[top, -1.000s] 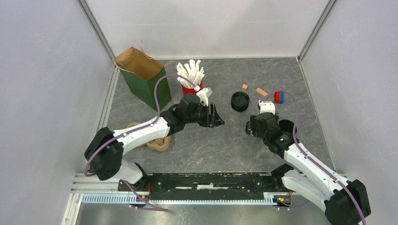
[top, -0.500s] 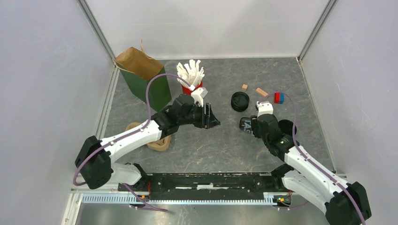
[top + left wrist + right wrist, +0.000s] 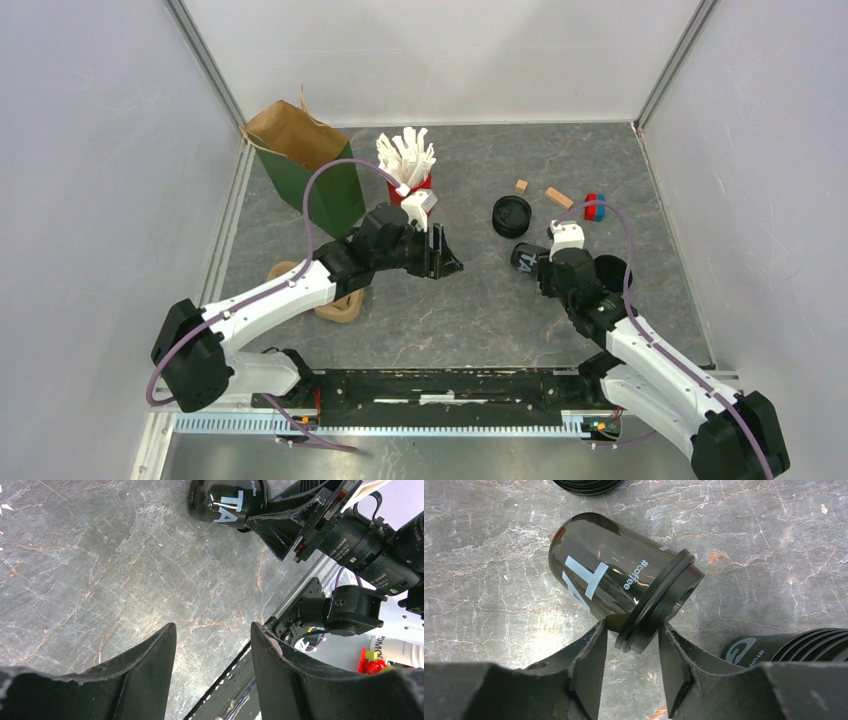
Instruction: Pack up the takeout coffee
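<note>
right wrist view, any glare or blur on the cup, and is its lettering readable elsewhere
Right wrist: cup sharp, a soft sheen on its glossy side, "#coffee" reads cleanly; right gripper in the foreground is dark with little detail. Left wrist: cup at the top edge, big white letters clear. Top view: even light, lettering just a tiny white mark.

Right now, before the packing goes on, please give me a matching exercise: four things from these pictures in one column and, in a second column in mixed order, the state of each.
Things:
1. black cup
2. green paper bag
3. red cup
4. left tool

States:
A. full of white sticks
B. open, holding nothing
C. on its side, rim between the fingers of the right tool
D. stands upright, mouth open

Pairs: 1-C, 2-D, 3-A, 4-B
</note>
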`<state>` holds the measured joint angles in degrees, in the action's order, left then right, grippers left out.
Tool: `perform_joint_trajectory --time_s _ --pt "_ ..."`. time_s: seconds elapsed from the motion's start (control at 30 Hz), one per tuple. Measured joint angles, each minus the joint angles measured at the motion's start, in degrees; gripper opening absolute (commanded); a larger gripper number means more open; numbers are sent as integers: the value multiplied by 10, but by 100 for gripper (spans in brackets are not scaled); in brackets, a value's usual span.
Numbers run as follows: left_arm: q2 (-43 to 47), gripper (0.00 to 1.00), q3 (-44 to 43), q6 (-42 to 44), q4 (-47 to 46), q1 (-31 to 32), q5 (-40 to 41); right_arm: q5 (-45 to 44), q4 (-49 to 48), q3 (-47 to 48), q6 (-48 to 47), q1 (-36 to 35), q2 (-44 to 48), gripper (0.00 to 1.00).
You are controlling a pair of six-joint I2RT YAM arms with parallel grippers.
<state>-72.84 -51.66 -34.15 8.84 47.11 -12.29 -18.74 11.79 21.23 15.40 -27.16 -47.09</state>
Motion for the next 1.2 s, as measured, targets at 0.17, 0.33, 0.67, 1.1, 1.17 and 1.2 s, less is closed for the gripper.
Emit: perform_joint_trajectory --time_s 0.17,0.33,0.67,1.1,1.17,1.2 --pt "18 64 0 8 16 0 1 7 -14 -9 -2 3 13 37" --pt "25 66 0 12 21 0 1 7 -16 -9 -16 3 14 34" --pt "59 68 0 30 50 0 9 5 63 76 -52 3 -15 34" --pt "162 73 7 73 120 0 55 -42 199 243 -123 -14 -106 46" --pt "180 74 12 75 125 0 63 -39 202 245 -118 -16 -109 51" --pt "188 74 14 77 127 0 64 -39 204 245 -113 -16 -110 53"
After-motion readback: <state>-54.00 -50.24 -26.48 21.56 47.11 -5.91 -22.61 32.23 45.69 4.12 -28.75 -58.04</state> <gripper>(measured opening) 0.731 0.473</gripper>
